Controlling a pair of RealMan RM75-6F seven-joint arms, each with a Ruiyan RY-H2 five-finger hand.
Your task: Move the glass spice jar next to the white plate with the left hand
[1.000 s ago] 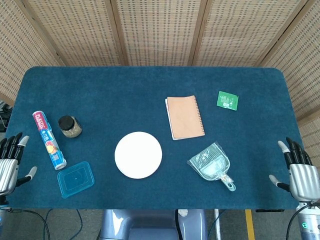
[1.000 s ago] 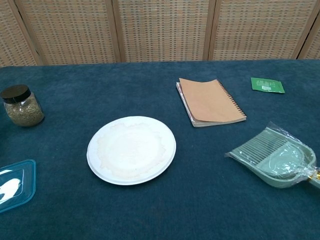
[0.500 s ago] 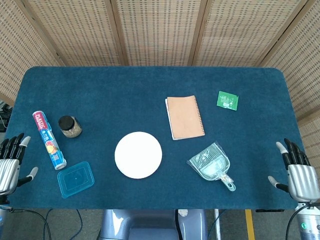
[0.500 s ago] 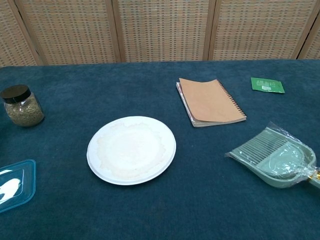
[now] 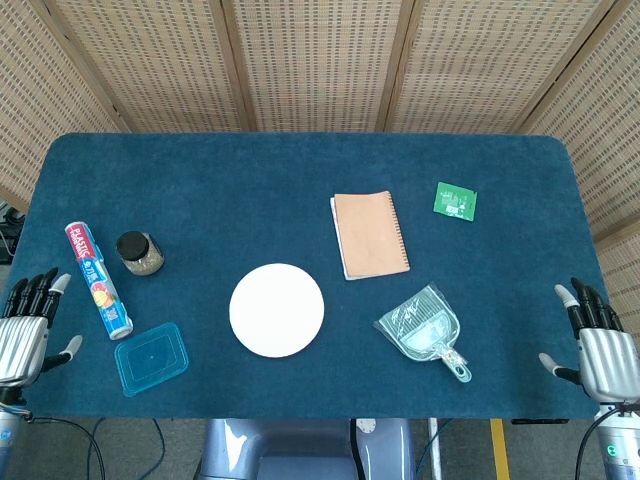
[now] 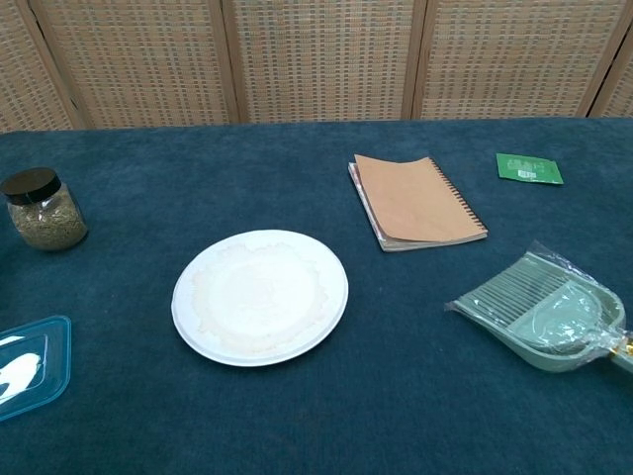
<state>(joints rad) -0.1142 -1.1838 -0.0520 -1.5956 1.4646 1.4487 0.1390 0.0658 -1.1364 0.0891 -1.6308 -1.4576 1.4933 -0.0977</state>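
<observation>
A glass spice jar (image 5: 140, 254) (image 6: 43, 210) with a black lid and greenish contents stands upright on the blue table, left of the white plate (image 5: 277, 310) (image 6: 260, 297) with a clear gap between them. My left hand (image 5: 27, 327) hangs at the table's front-left corner, fingers spread, holding nothing, well short of the jar. At the front-right edge my right hand (image 5: 597, 346) is likewise spread and empty. Neither hand shows in the chest view.
A plastic-wrap roll (image 5: 98, 279) lies just left of the jar, a blue lid (image 5: 152, 358) (image 6: 28, 367) in front of it. A brown notebook (image 5: 369, 235), a green packet (image 5: 456, 200) and a wrapped dustpan (image 5: 425, 329) lie to the right of the plate.
My left hand has stayed about where it was at the table's corner. The right hand wavered a little and sits about where it was. No object has moved.
</observation>
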